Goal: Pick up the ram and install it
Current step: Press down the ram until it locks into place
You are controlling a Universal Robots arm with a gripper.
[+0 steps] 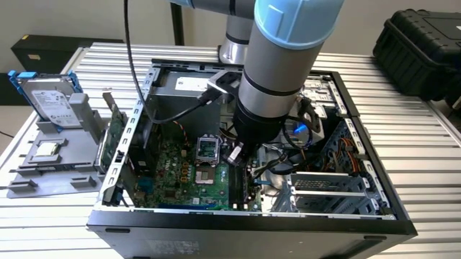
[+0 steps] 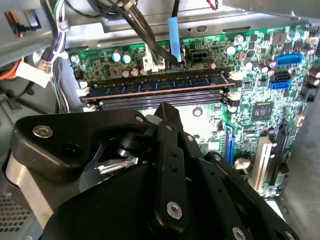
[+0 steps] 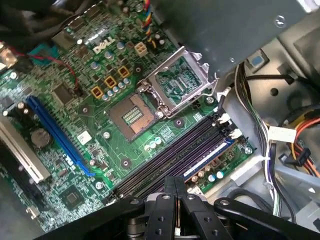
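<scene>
Far out on the exterior view's left, hard drive (image 1: 52, 101) upright in a grey stand (image 1: 51, 162), outside the case (image 1: 374, 178). Inside, green motherboard (image 1: 173, 167) with open CPU socket (image 3: 177, 82). Further right, arm (image 1: 277, 70) reaching down into the case. Gripper (image 3: 175, 187) with fingers (image 3: 165, 210) pressed together, holding nothing, poised above the memory slots (image 3: 165, 162). Ram (image 2: 160, 81) seated in the outermost slot, apart from the fingertips.

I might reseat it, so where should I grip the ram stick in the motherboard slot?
Probably the top edge of the long dark blue-green ram stick, mid-length, jaws across its thin faces, coming straight from above: it stands on edge in its slot, white clips at both ends.
</scene>
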